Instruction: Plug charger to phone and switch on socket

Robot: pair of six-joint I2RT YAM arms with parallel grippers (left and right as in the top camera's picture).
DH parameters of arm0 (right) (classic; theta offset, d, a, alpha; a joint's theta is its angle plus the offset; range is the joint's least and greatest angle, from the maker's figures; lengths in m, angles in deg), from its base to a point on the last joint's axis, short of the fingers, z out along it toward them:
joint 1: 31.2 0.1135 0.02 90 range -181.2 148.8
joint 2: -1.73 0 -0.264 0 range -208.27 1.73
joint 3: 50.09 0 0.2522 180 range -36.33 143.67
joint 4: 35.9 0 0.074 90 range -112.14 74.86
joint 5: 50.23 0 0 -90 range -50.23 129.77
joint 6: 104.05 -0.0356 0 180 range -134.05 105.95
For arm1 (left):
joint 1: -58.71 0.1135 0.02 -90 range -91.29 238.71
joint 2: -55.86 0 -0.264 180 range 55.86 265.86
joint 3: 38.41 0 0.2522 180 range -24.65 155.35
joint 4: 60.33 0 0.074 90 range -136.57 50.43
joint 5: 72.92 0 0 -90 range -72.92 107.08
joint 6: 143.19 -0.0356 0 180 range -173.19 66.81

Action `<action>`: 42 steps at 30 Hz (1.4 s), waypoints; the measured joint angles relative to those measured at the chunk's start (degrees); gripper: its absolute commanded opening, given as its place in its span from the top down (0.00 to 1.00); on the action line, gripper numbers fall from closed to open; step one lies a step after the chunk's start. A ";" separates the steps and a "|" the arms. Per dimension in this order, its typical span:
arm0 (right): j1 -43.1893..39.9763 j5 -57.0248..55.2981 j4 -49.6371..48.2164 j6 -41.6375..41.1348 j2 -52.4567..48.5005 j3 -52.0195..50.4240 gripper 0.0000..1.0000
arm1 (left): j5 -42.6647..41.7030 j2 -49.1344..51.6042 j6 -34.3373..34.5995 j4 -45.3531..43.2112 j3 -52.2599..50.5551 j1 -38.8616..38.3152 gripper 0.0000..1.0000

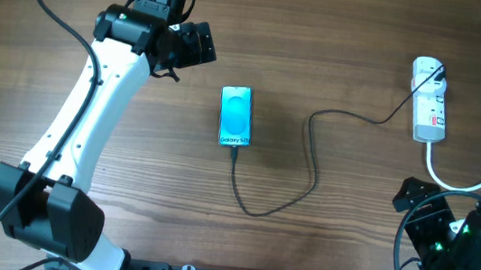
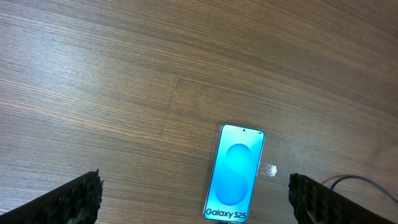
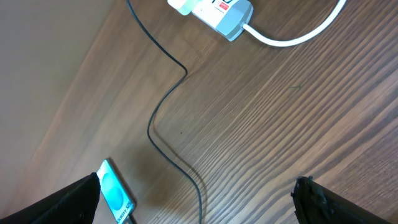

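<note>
**Reference:** the phone (image 1: pixel 235 116) lies flat and screen up on the wooden table (image 1: pixel 342 38). All positions are given from it.

**Finding 1, charger (image 1: pixel 311 152):** A thin black cable. Its tip meets the phone's bottom edge, but whether it is fully seated cannot be told. From there the cable loops away past that edge and runs off on the right arm's side.

**Finding 2, socket (image 1: pixel 430 100):** A white strip well apart from the phone, on the right arm's side, with the charger's far end at it. A thick white lead (image 1: pixel 453 182) trails from it. The switch position is not legible.

**Finding 3, claws:**
- The left gripper (image 1: pixel 194 46) hangs near the phone's top corner on the left arm's side, spread fully and holding nothing.
- The right gripper (image 1: pixel 417 199) sits well apart from the phone, near the socket, equally wide and empty.

**Handling assessment:**
- The cable looks light and limp and will not transmit a push. Take it at the stiff plug tip beside the phone's bottom edge, not along the cord.
- The phone is probably light and slick and may slide under insertion force. Brace its 2 long edges.
- The socket is rigid. Its switch wants 1 fingertip pressed straight down, since a sideways push could shift the strip.
</note>
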State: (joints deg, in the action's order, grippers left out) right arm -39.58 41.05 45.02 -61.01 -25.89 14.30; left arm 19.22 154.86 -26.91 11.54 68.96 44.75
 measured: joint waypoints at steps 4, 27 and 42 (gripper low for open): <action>0.00 0.00 0.04 -0.44 0.00 0.00 0.00 | 0.00 0.00 0.00 0.00 0.00 0.00 0.00; 7.52 18.14 -47.67 34.32 13.66 -25.73 0.00 | 0.02 0.00 0.00 0.00 0.00 0.00 0.00; 8.85 19.26 -64.63 45.48 25.94 -42.58 0.00 | 0.00 0.00 0.00 0.00 0.00 0.00 0.00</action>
State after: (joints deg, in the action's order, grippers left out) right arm -30.73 60.30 -19.61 -15.53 0.06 -28.28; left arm 19.22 154.86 -26.91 11.54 68.96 44.75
